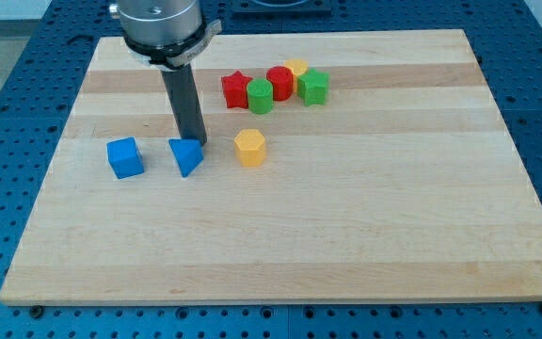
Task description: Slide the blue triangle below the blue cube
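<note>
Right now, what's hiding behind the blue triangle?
My tip stands just behind the blue triangle, at its upper right edge. Beyond it is bare board. Whether the tip touches the triangle can't be told. The blue cube sits to the view's left.

The wooden board [346,226] holds eight blocks. A blue cube [125,157] and a blue triangle [186,155] sit near the left. A yellow block [249,148] sits in the middle. Up top are a red star [236,89], a green block [260,96], a red block [279,82], another yellow block [296,68] and another green block [313,87].
</note>
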